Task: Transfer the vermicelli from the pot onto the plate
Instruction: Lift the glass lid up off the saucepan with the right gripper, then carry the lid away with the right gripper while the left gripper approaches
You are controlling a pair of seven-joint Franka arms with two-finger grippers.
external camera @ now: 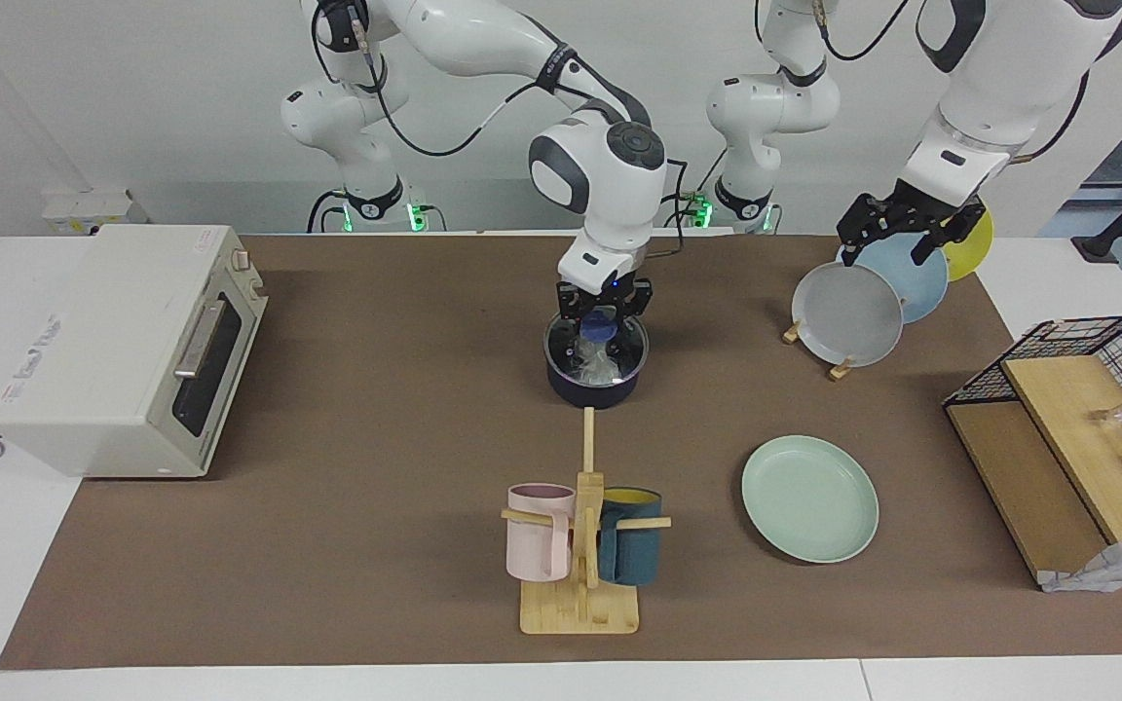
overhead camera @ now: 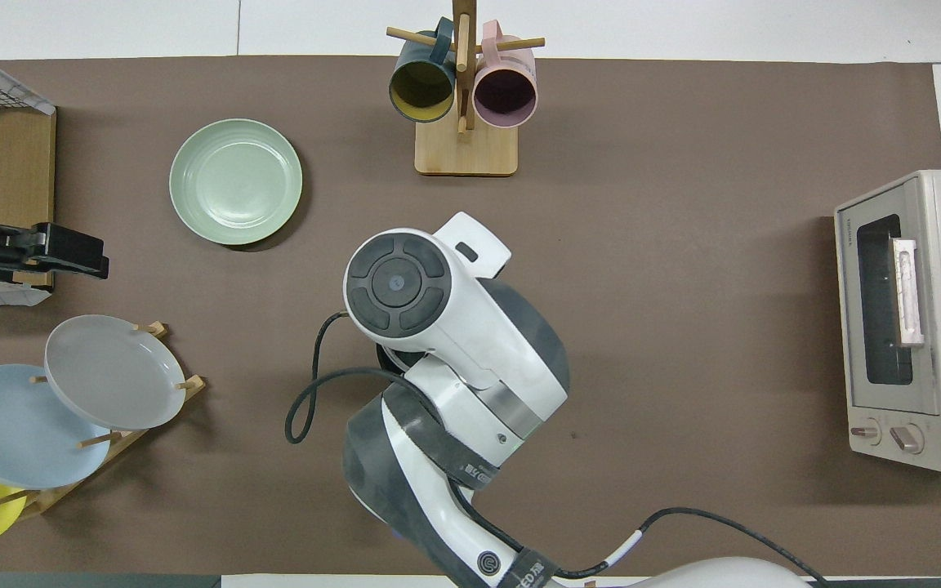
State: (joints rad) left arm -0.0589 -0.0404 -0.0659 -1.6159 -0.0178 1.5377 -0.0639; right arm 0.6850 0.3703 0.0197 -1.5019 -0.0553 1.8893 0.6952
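Note:
The pot (external camera: 595, 389) stands mid-table with the whitish vermicelli (external camera: 593, 365) inside it. My right gripper (external camera: 602, 334) is over the pot and is shut on the knob of its glass lid. The lid's blue knob (external camera: 603, 324) shows between the gripper's links. From overhead the right arm's wrist (overhead camera: 397, 286) covers the pot and noodles. The mint-green plate (external camera: 809, 498) (overhead camera: 235, 181) lies bare, farther from the robots than the pot and toward the left arm's end. My left gripper (external camera: 897, 239) (overhead camera: 70, 253) waits open over the plate rack.
A rack (external camera: 841, 368) holds a grey plate (external camera: 848, 313), a light blue one and a yellow one. A wooden mug stand (external camera: 580, 545) with pink and teal mugs stands farther out than the pot. A toaster oven (external camera: 123, 346) and a wire basket (external camera: 1097, 350) sit at the ends.

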